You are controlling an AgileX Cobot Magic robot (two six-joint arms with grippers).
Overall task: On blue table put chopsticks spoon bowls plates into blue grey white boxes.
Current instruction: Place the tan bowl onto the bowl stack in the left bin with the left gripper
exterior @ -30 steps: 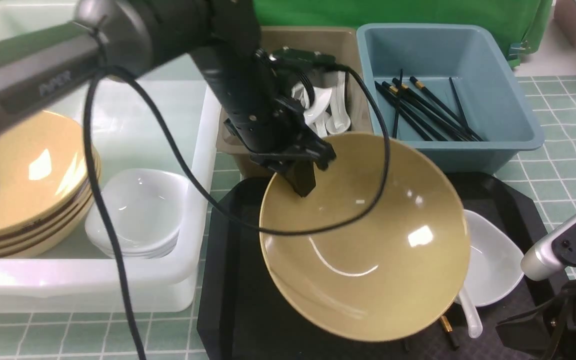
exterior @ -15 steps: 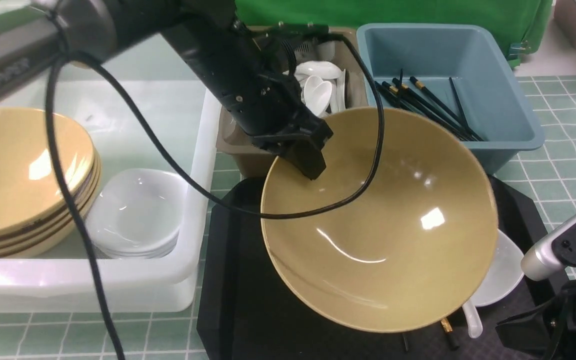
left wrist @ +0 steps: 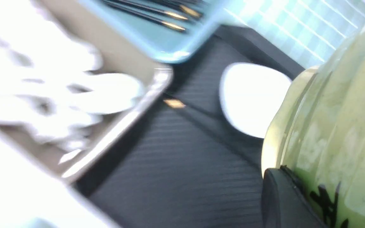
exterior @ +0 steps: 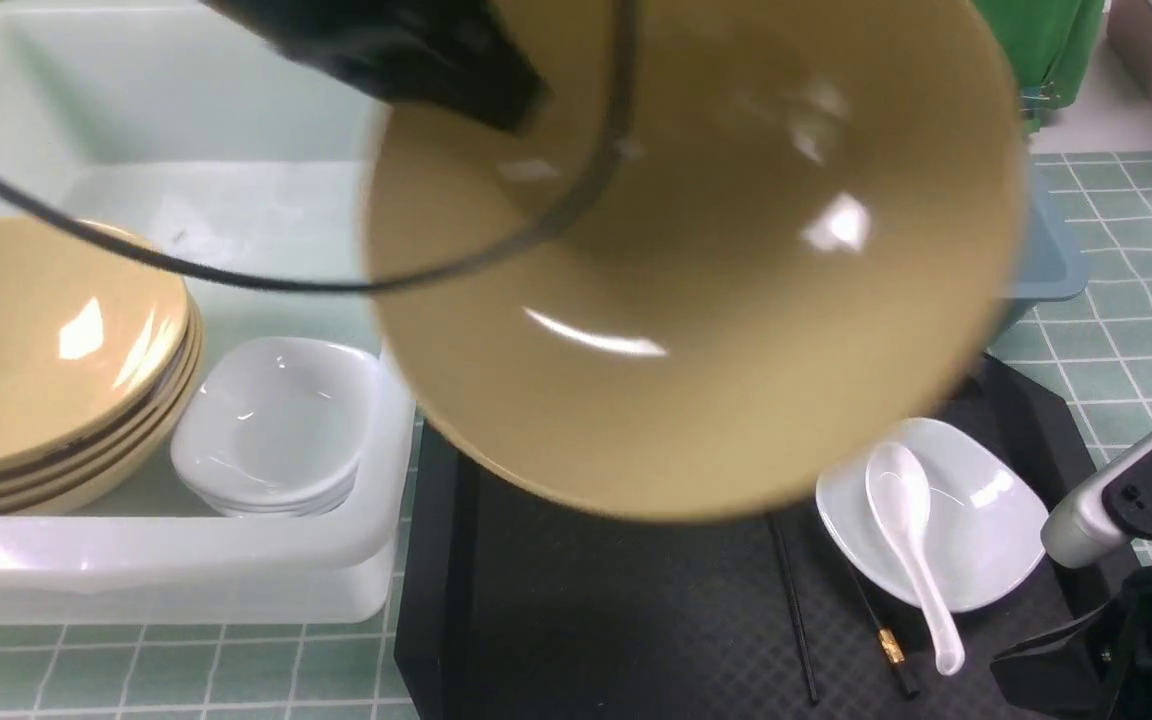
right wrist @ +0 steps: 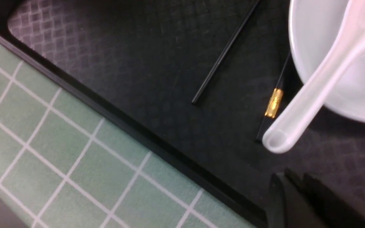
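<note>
Raised bowl [exterior: 696, 330] blocks way above tray [exterior: 586, 600]; tray's near-left floor seems open.

Stacked bowls [exterior: 56, 350] are seated left of the nested plates [exterior: 276, 430] in the tub [exterior: 166, 560]; the spoon [exterior: 911, 540] is cradled on a dish [exterior: 986, 520].

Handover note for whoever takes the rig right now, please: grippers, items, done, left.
Left gripper: clamped on a yellow bowl's rim, held in the air over the black tray.
Right gripper: low by the tray, holding nothing; opening hard to judge.
Done: stacked yellow bowls and white dishes in the white tub; chopsticks in the blue bin; white spoons in the grey-brown bin.
Left: held bowl, plus tray's dish, spoon, two chopsticks.
</note>
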